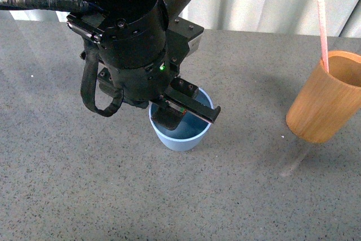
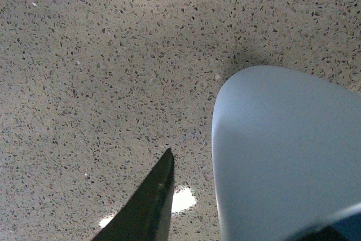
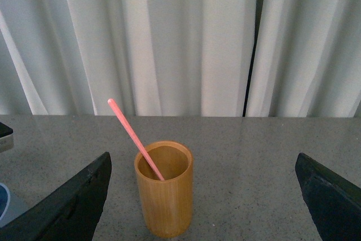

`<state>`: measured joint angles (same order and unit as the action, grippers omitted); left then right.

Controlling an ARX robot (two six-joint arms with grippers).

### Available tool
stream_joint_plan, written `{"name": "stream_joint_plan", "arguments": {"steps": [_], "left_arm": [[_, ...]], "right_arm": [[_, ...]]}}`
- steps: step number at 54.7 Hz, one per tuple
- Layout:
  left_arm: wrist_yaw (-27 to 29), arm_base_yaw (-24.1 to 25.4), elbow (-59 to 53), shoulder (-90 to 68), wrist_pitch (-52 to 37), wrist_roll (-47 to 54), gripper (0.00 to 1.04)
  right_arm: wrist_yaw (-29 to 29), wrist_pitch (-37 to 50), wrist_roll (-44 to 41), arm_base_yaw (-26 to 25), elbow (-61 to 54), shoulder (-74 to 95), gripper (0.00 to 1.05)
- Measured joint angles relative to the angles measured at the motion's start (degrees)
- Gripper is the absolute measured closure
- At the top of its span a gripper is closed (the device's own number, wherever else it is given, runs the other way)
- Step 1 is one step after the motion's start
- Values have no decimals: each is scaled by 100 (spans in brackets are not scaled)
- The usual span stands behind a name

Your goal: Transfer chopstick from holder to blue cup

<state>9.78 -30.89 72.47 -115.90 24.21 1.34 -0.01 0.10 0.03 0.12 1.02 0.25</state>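
At 3 o'clock on the worktop point(image 1: 84, 184): chopstick point(image 1: 322, 32) leaned in holder point(image 1: 324, 108), ungrasped.
Blue cup point(image 1: 183, 136): no chopstick yet.
Left gripper point(image 1: 189, 115): jaws spread astride cup's rim.
Right gripper point(image 3: 203, 158): jaws spread, facing holder.
Remaining: whole transfer, apparently.

Chopstick point(image 1: 323, 33) in holder point(image 1: 324, 103); blue cup point(image 1: 180, 136) sep.

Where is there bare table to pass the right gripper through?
Bare grey table lies between the light-blue plastic cup and the orange-brown wooden holder, and across the near foreground. Crowded over the cup, where the left gripper hangs.
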Motion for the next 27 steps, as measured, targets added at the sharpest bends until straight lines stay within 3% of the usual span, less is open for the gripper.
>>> {"name": "stream_joint_plan", "arguments": {"steps": [18, 27], "left_arm": [[46, 101, 72, 61, 68, 4, 7], [61, 227, 96, 234, 157, 13, 7]], "right_arm": [[0, 0, 0, 0, 0, 0, 10], [2, 0, 0, 0, 0, 0, 10]]}}
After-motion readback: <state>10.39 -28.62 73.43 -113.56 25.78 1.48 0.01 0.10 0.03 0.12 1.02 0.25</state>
